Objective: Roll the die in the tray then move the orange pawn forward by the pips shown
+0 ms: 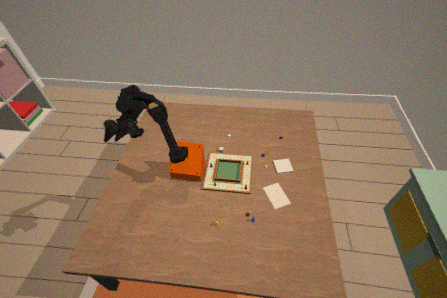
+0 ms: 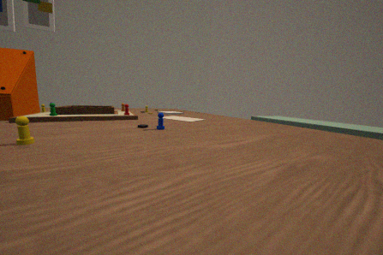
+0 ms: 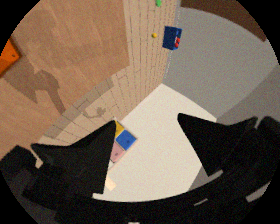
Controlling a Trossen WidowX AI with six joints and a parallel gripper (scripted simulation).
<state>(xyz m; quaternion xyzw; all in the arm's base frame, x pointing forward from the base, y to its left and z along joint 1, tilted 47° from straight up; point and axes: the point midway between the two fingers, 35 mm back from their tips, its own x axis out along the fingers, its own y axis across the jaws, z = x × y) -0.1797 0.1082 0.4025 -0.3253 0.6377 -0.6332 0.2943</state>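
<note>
My gripper (image 1: 113, 137) (image 3: 147, 120) is open and empty, raised off the left side of the table, far from the board. A small pale cube (image 1: 221, 149), which looks like the die, lies just behind the board (image 1: 227, 189); its pips are too small to read. The tray (image 1: 229, 171) with a green floor and brown walls is in the board's middle. The orange pawn (image 1: 247, 162) (image 2: 122, 107) stands at the board's back right. A purple pawn (image 1: 211, 165), a green pawn (image 1: 215, 183) (image 2: 52, 109) and a red pawn (image 1: 246, 187) (image 2: 127, 109) also stand there. The arrows cannot be made out.
The arm's orange base block (image 1: 187, 170) (image 2: 23, 85) is left of the board. A yellow pawn (image 1: 217, 223) (image 2: 23, 132) and a blue pawn (image 1: 253, 219) (image 2: 160, 121) stand in front. Two pale cards (image 1: 283, 165) (image 1: 277, 195) and several tiny pieces lie right. A small white piece (image 1: 229, 135) is behind.
</note>
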